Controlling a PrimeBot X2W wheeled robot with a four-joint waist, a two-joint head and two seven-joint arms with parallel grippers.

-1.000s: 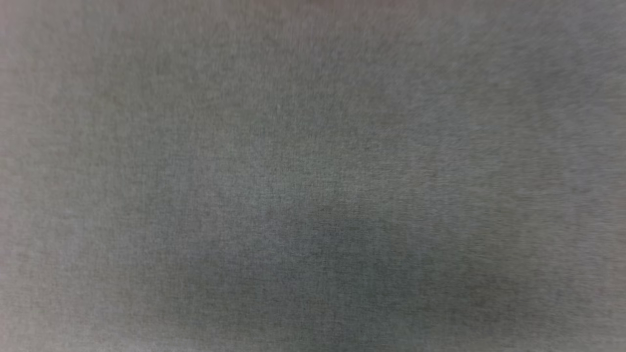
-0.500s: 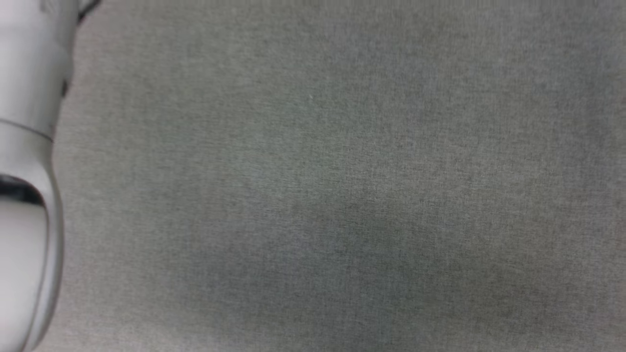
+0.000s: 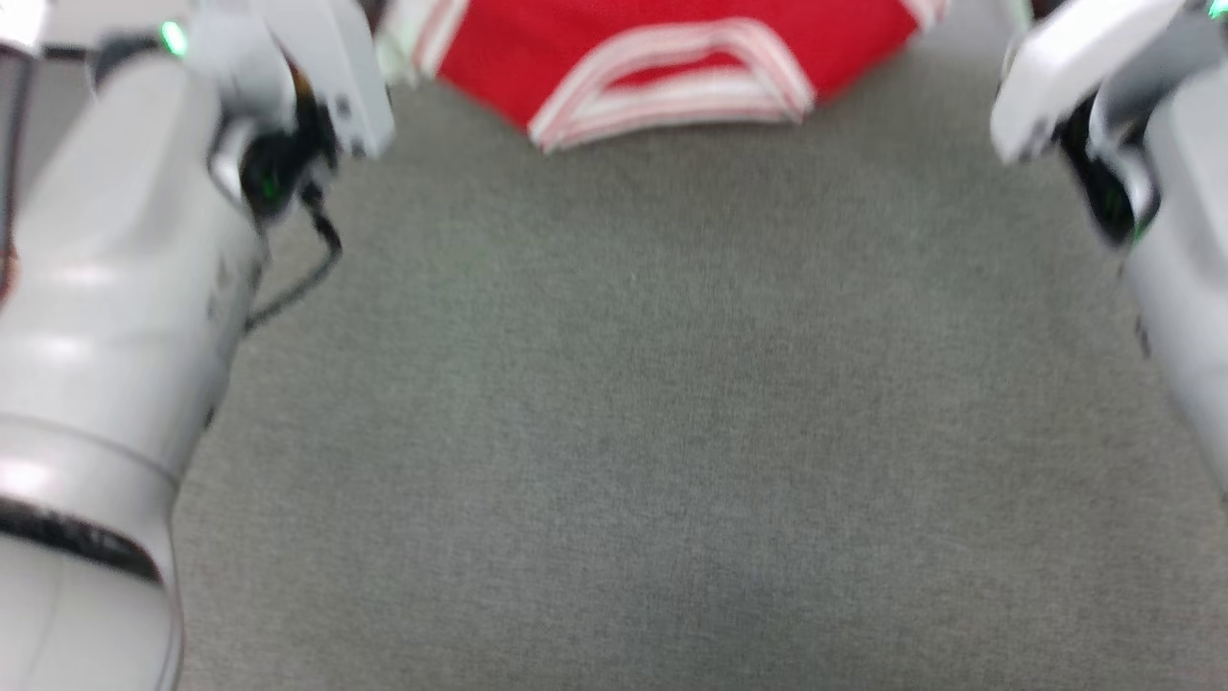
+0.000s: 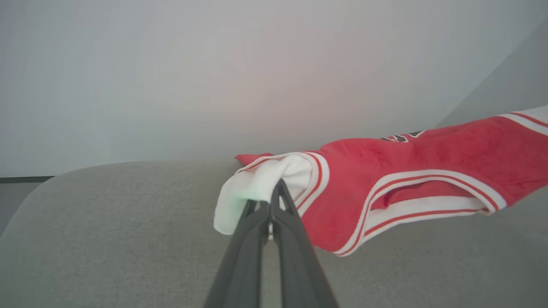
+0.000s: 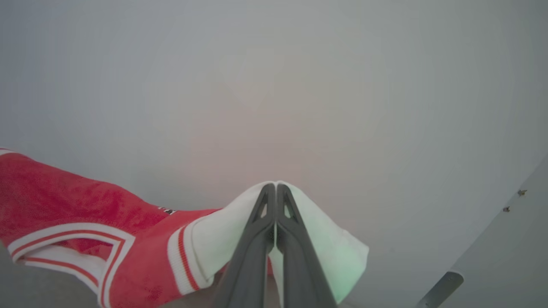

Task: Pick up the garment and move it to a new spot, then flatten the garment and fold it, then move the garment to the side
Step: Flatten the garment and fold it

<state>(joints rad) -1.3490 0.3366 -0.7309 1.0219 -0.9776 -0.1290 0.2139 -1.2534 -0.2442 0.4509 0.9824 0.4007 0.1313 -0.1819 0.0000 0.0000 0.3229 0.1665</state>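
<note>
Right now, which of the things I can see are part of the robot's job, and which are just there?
Part of the job:
- red jersey
- left gripper, shut on one white sleeve
- right gripper, shut on the other sleeve

Just there:
- grey upholstered surface
- pale wall behind it

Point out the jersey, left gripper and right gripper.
jersey (image 4: 428, 154), left wrist view, on its red chest.
left gripper (image 4: 278, 185), left wrist view, between the fingertips pinching the white sleeve.
right gripper (image 5: 276, 186), right wrist view, between the fingertips pinching the other white sleeve.
</note>
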